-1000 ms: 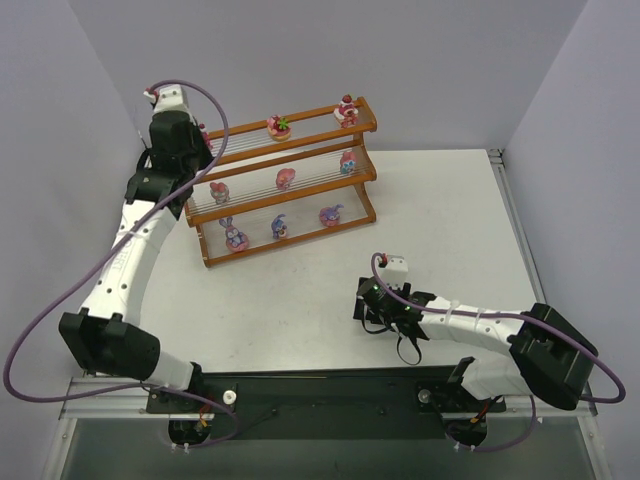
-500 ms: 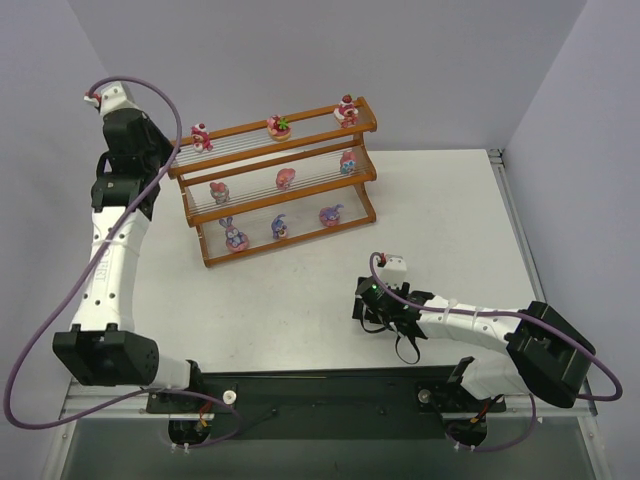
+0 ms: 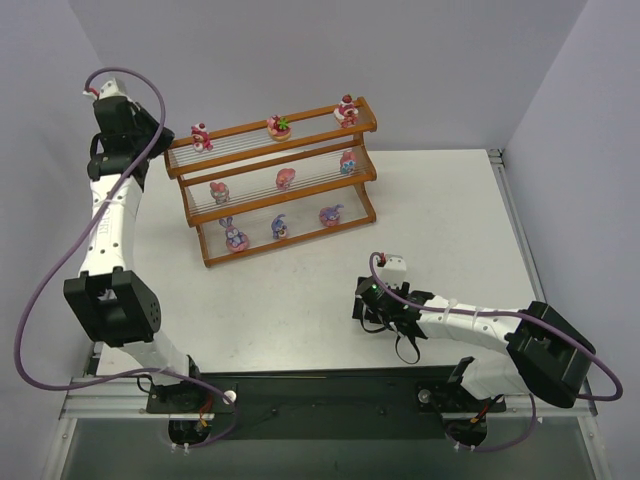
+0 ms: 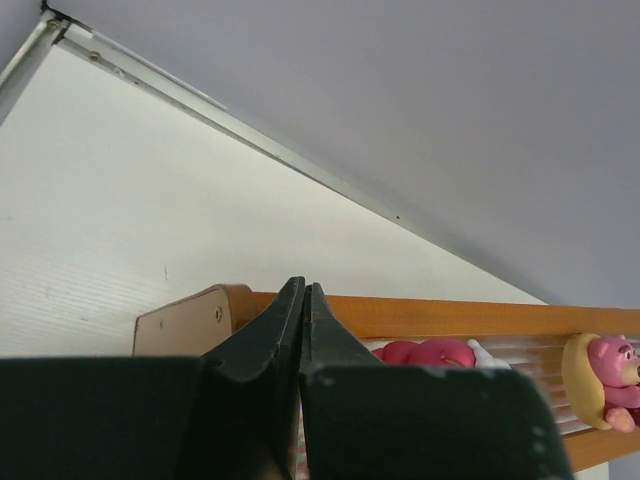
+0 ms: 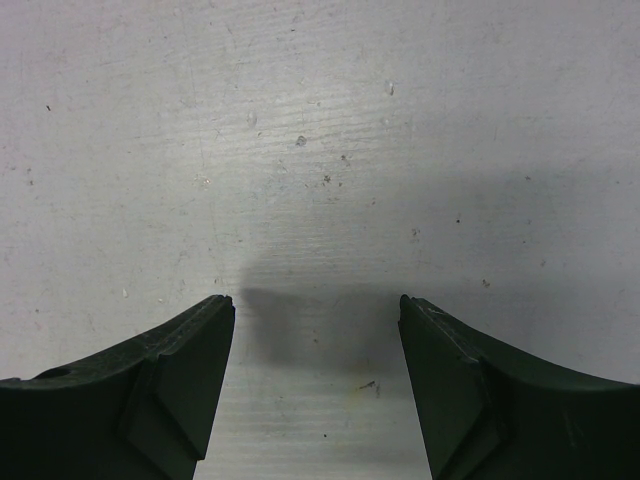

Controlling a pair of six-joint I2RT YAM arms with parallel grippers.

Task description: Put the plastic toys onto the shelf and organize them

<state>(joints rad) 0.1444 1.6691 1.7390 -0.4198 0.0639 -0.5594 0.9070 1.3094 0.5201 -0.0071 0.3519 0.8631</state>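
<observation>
Nine plastic toys stand on the shelf, three per tier

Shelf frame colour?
The shelf frame is orange-brown wood; it shows best in the top external view.

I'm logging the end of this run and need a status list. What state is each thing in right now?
toys: all nine on the shelf, three per tier.
shelf: standing on the table, every tier filled.
left end effector: shut, empty, by the shelf's top left end.
right end effector: open, empty, over the table.
</observation>
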